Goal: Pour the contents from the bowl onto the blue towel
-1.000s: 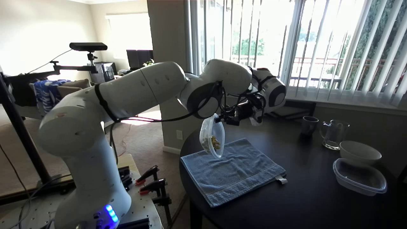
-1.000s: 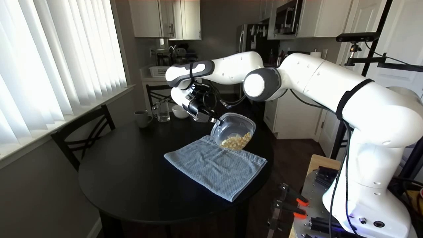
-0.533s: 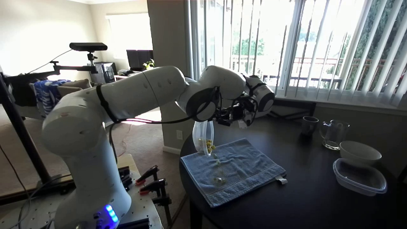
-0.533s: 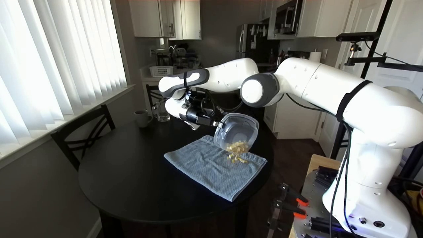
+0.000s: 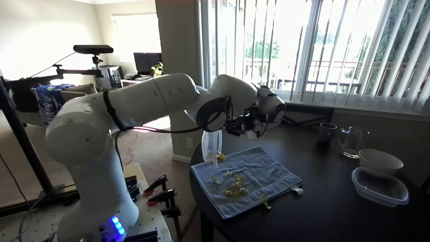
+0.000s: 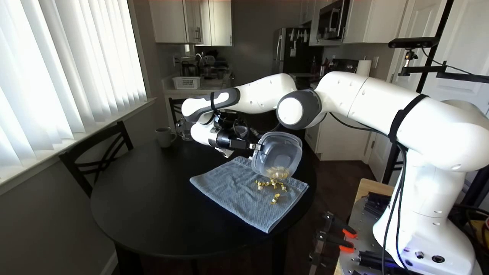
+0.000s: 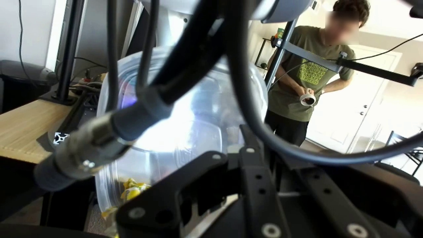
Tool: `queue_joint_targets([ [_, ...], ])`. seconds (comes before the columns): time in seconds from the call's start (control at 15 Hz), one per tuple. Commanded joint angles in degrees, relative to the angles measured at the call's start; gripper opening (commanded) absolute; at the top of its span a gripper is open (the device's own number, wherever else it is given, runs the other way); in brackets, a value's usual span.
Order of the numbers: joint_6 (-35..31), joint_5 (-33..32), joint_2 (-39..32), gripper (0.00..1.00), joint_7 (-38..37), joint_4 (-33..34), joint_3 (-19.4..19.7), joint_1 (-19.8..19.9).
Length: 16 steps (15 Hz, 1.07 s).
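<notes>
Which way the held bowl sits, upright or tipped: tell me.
Tipped: in both exterior views the bowl is held on its side, with bits spilled on the towel.

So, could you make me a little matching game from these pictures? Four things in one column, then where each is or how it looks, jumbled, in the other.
Things
1. Plastic bowl
2. Towel
3. Loose bits
4. Glass mug

Places and looks
A. Upright on the table, near the white bowl
B. Yellowish, some in the plastic bowl, some out over the towel
C. Tipped over in the air, held by the jaws
D. Blue and wrinkled

Pairs: 1-C, 2-D, 3-B, 4-A
</notes>
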<state>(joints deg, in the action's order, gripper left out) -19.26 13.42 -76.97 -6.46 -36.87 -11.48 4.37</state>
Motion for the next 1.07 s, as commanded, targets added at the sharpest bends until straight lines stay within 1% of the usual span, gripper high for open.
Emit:
queue_joint_targets([
  [0.0,4.33,-3.05,-1.54,0.02,3.19,1.42,-1.58,-0.49],
  [0.13,6.5,-5.82,-2.6,0.02,4.86,1.59,-2.8,-1.01],
  [0.2,3.2,-8.68,0.44,0.02,5.53,-6.06,-4.45,-0.29],
  [0.27,3.35,-9.97,0.12,0.02,5.51,-6.33,-5.03,-0.33],
  [0.6,3.29,-16.28,0.42,0.02,5.63,-11.71,-8.44,0.36],
  [0.67,3.29,-19.05,0.65,0.02,6.71,-12.56,-9.61,0.43],
  [0.8,3.3,-26.65,0.8,0.02,9.76,-13.54,-12.1,0.36],
  [0.93,3.3,-36.28,0.43,0.02,15.8,-13.11,-16.27,0.64],
  [1.0,3.3,-39.99,0.27,0.02,18.64,-12.6,-18.02,0.87],
])
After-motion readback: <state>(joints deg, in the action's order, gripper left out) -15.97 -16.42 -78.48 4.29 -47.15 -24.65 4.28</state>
